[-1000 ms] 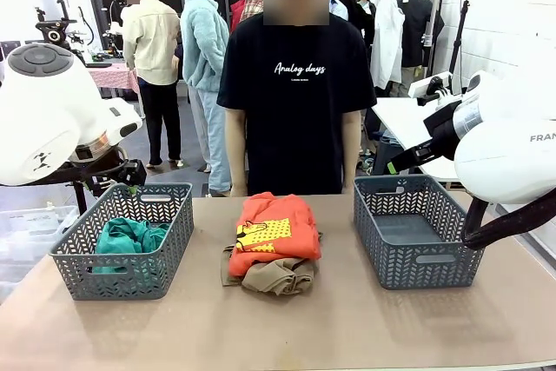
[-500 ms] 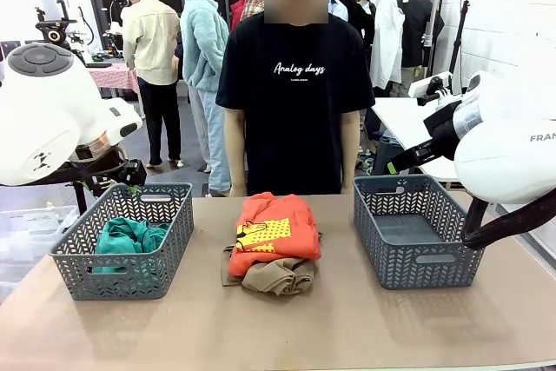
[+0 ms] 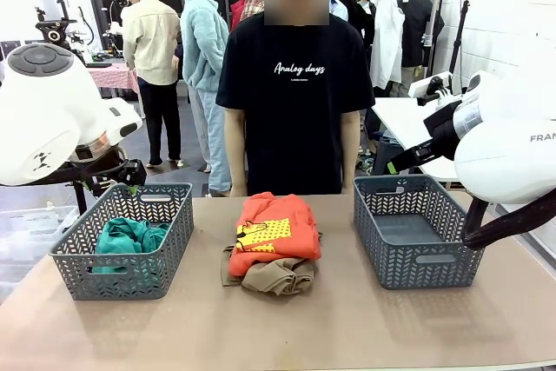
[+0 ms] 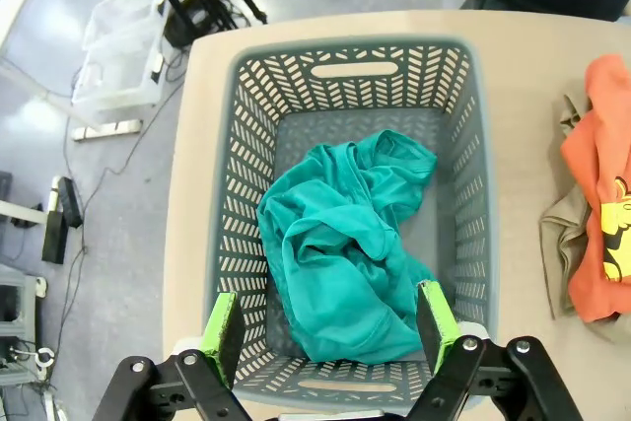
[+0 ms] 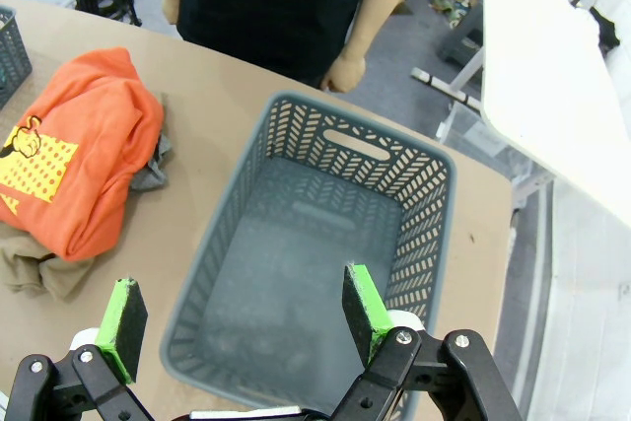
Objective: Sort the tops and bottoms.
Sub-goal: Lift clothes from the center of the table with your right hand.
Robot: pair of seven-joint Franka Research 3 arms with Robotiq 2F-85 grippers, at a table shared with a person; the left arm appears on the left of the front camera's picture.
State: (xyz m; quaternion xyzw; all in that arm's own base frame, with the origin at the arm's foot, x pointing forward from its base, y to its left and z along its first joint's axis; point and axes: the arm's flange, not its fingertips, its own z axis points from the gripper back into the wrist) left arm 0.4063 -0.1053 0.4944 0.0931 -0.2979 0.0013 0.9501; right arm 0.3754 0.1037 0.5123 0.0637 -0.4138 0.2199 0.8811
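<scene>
The teal garment (image 4: 345, 253) lies crumpled in the basket on my left (image 4: 246, 194), and it covers most of the basket's floor. From the front view the teal cloth (image 3: 129, 236) shows above the rim of that basket (image 3: 122, 275).

The orange garment (image 3: 274, 232) with the yellow printed graphic sits folded in the middle of the worktop (image 3: 278, 327), between the two baskets. It lies on top of the tan khaki garment (image 3: 278, 277), which sticks out from under its near edge. In my right wrist view a bit of heather grey garment (image 5: 156, 160) peeks out from under the orange one (image 5: 79, 155), on the side toward the right basket (image 5: 424, 234). I cannot tell how much of the grey one is tucked beneath.

My left fingers (image 4: 219, 327) hang above the left basket, spread wide and gripping nothing, with the teal cloth showing between the green pads. My right fingers (image 5: 123, 317) hang above the right basket, also spread wide and holding nothing, with the basket's grey floor below them.

A person in a black T-shirt (image 3: 295, 84) stands at the far side of the worktop, arms down.
</scene>
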